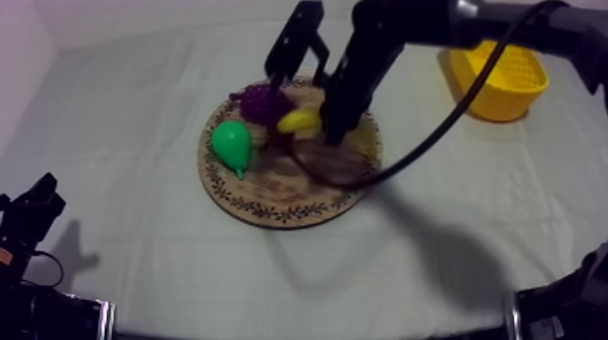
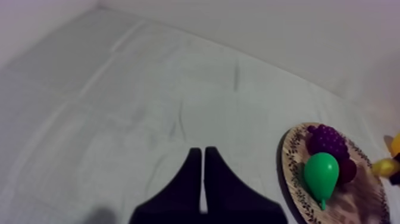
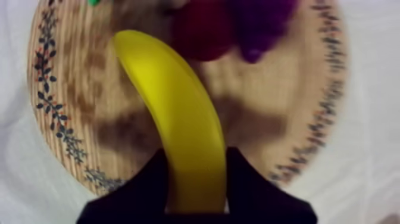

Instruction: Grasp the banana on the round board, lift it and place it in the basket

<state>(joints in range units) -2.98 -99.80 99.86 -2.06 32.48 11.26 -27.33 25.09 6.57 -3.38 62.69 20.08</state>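
Two black fingers of my right gripper (image 3: 196, 156) are gripping the banana (image 3: 169, 101) near one end, one finger on each flank. The fruit is hanging over the wooden board (image 3: 52, 113); it is clear of the wood. Its free end is pointing towards the small red fruit (image 3: 202, 30) and the grapes (image 3: 262, 24), just beside both.

I am judging three hazards. Because I am holding it off-centre, the long free end may be pivoting between smooth pads as I lift. A swing could be knocking the red fruit or grapes off the board. The yellow basket (image 1: 493, 107) is standing well apart, so a loosening hold could be dropping the banana onto the cloth short of it.

My left gripper (image 2: 203, 154) is resting closed on nothing, over bare cloth.
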